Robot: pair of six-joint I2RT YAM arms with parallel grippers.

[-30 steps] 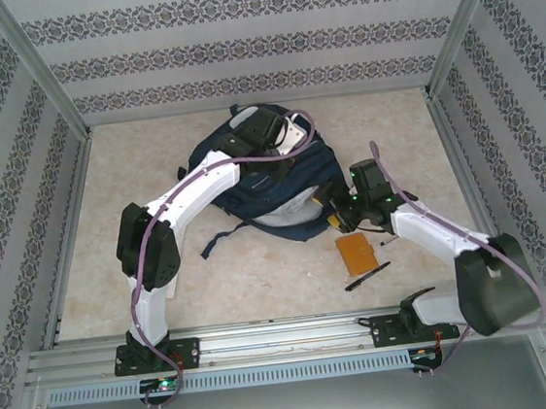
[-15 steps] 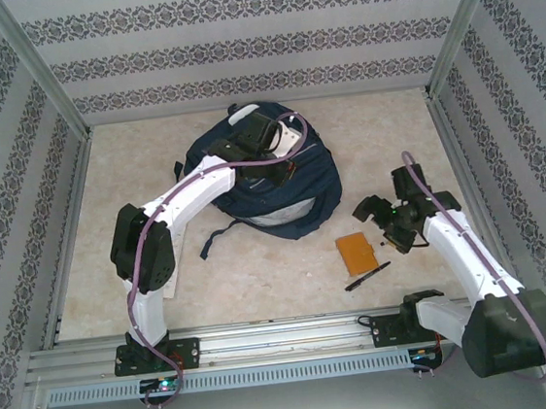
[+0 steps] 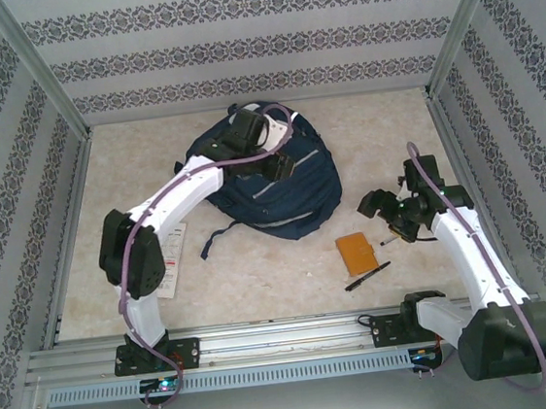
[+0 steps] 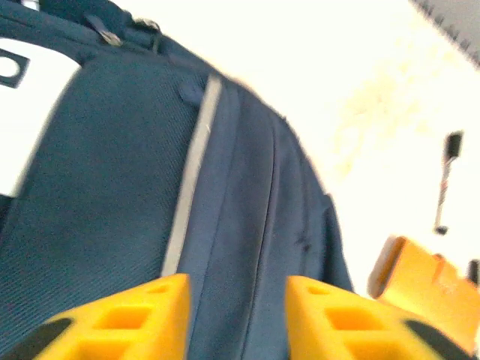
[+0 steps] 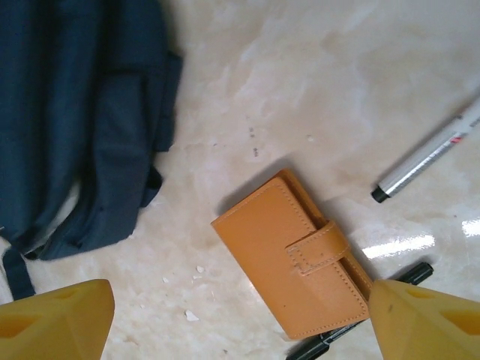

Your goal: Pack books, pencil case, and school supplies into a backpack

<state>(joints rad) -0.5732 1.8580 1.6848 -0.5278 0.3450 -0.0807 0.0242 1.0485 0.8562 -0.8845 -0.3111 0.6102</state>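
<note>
The left gripper (image 3: 281, 162) hangs over the navy backpack (image 3: 297, 197), its yellow fingers (image 4: 127, 315) parted with nothing between them and the pack's pale stripe (image 4: 191, 172) running up beneath. The right gripper (image 5: 240, 322) is spread wide and empty over the table (image 3: 262, 284). An orange snap wallet (image 5: 289, 259) lies below the gap between its fingers, with the black pen (image 3: 368, 275) just beside the wallet and the backpack off to its left.

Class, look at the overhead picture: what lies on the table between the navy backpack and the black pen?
The orange case, lying close to the black pen and apart from the backpack; the top view shows it.
</note>
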